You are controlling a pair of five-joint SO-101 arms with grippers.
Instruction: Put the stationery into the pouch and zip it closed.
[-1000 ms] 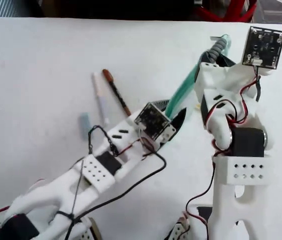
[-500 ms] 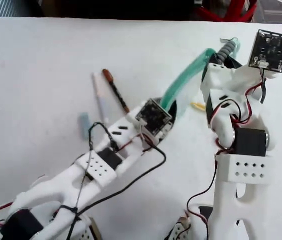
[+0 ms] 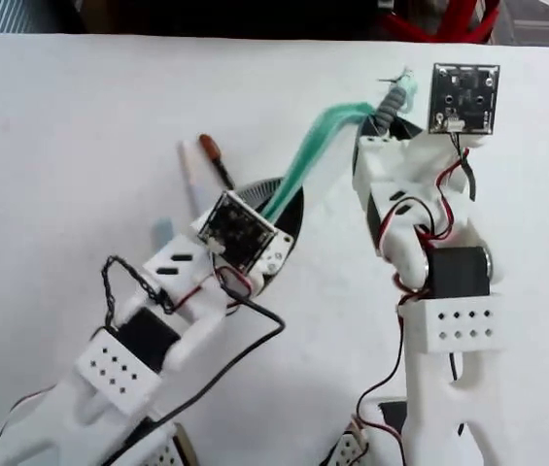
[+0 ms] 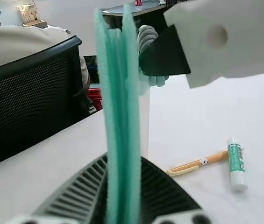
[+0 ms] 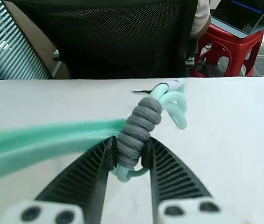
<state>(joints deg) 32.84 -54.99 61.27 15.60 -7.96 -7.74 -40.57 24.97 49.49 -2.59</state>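
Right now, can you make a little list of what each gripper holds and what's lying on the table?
left gripper: shut on the green pouch
right gripper: shut on the pouch's grey cord pull
on the table: brown pen, white pen, orange pen, glue stick
inside the pouch: cannot tell

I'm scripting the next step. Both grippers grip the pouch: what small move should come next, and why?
Probably the right gripper, shut on the grey cord pull, should draw it away from the left gripper, which clamps the green pouch. A brown pen and a glue stick lie on the table, so the zip likely needs running open; its state can't be told.
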